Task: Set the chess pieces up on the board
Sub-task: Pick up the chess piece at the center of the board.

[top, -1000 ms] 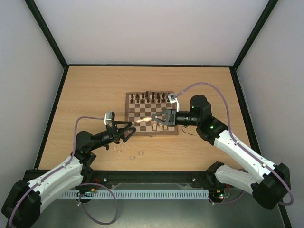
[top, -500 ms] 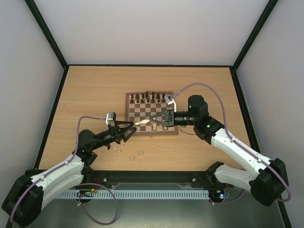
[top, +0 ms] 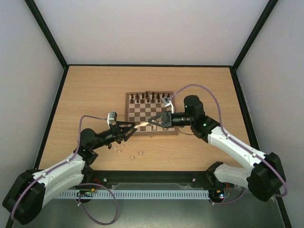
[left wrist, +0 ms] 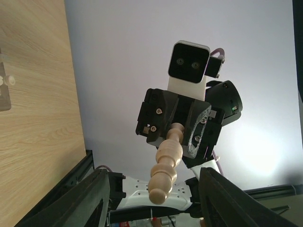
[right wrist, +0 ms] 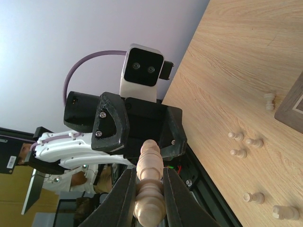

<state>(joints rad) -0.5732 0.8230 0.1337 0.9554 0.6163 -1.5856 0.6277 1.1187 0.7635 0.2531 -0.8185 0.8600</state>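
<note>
A pale beige chess piece (top: 141, 125) hangs in the air over the board's (top: 128, 115) near-left corner. My right gripper (top: 152, 122) is shut on its thick end (right wrist: 149, 189). Its slim end (left wrist: 166, 163) points into my left gripper (top: 131, 128), whose fingers (left wrist: 94, 191) stand on either side of it with gaps showing, so the left gripper is open. In the right wrist view the left gripper (right wrist: 144, 135) faces me, the piece's tip between its jaws. Dark chess pieces (top: 149, 97) line the board's far rows, and a few pale ones stand on the near rows.
Several loose pale pieces (top: 132, 155) lie on the table between the left arm and the board's near edge, also seen as pale pieces (right wrist: 240, 153) in the right wrist view. The board's corner (right wrist: 292, 109) shows at that view's right edge.
My right gripper has brought the pale piece a little closer to the left gripper. The left gripper has edged right to meet it, and its jaws have narrowed around the piece's tip.
</note>
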